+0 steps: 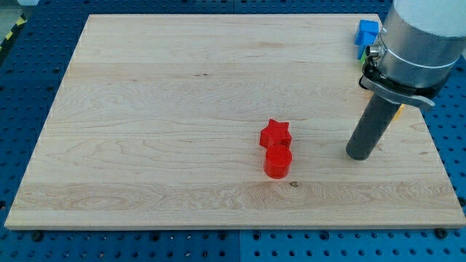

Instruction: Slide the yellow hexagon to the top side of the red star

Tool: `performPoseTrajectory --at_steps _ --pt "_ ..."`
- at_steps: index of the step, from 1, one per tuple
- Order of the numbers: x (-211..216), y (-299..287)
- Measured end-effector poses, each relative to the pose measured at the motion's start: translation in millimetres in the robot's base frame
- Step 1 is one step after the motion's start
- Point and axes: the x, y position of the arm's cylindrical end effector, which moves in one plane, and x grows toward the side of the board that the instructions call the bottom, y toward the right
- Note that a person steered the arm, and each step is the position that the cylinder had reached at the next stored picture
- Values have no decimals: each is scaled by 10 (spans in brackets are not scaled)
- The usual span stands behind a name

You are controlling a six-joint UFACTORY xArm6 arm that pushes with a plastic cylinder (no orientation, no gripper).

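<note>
Resting on the wood with nothing against it, my tip [359,155] is a bare rod end. It cannot clench or grasp, and at this moment it touches no block that I can see. It stands well apart from the red pair, at roughly 4 o'clock from the red star [275,133].

The board [145,109] is the largest thing here and lies mostly bare, which leaves plenty of room for a long slide. Next in size is the arm's grey housing [419,40], which hangs over the board's 2 o'clock corner and hides much of what sits there.

The red cylinder [277,161] touches the star at the star's 6 o'clock, so it blocks that side. The star's 12 o'clock side, where the task's block must end up, is open.

The blue block [368,33] peeks out from behind the housing near the far edge, away from any likely path.

Smallest is a sliver of the yellow block [399,111], showing just behind the rod at about 1 o'clock from my tip. So little of it shows that I cannot make out its shape, but I take it to be the task's hexagon. It lies well apart from the star, at roughly 3 o'clock. My judgement is that the tip sits near it in order to get round to its 3 o'clock side. From there it can push the block toward 9 o'clock, aiming a little high so the block stops above the star.
</note>
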Motion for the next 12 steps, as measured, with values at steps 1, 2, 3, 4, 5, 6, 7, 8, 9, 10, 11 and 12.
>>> performPoseTrajectory --at_steps 1,2,3,4,5,6,7,8,9,10,11,12 --pt "54 304" --pt "102 673" --pt "80 1149" --pt "-201 1648" --pt "-569 1659" --pt "-765 1648" --pt "-943 1632" --pt "-853 1476" --pt "-792 1251" --pt "-814 1243" --pt "-815 1242" --pt "-898 1115"
